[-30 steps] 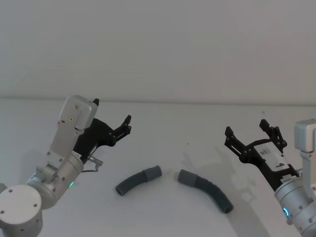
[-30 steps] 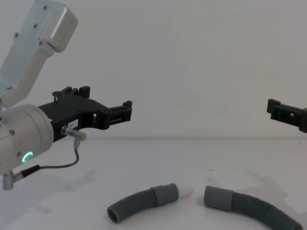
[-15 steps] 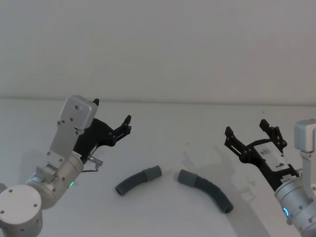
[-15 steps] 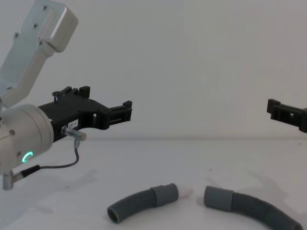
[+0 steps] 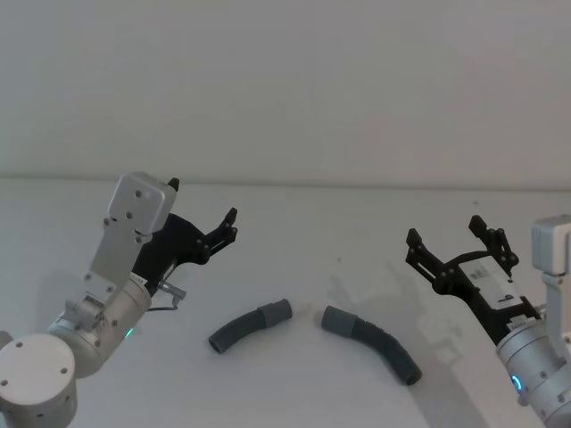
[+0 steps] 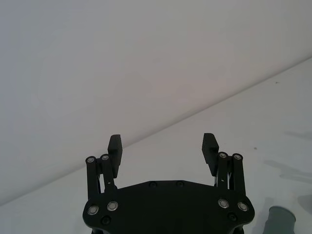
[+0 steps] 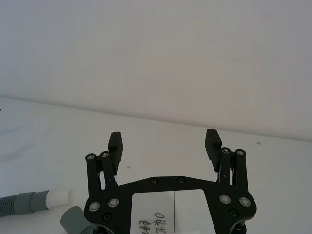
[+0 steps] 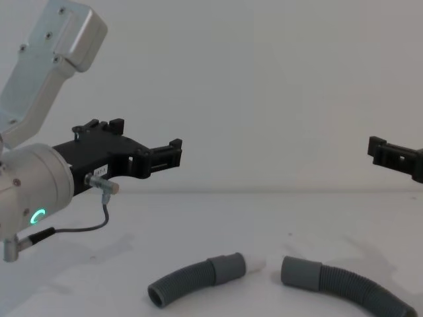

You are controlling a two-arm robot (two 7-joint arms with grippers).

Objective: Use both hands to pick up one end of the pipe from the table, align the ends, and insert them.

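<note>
Two curved dark-grey pipe pieces lie on the white table, their ends facing each other across a small gap. The left piece has a grey cuff with a short white tip. The right piece ends in a plain socket cuff. My left gripper hovers open above the table, behind and left of the left piece. My right gripper hovers open to the right of the right piece. Both are empty.
A plain pale wall rises behind the table's far edge. A thin cable loops from the left wrist, whose green ring light glows. The table around the pipe pieces is bare white surface.
</note>
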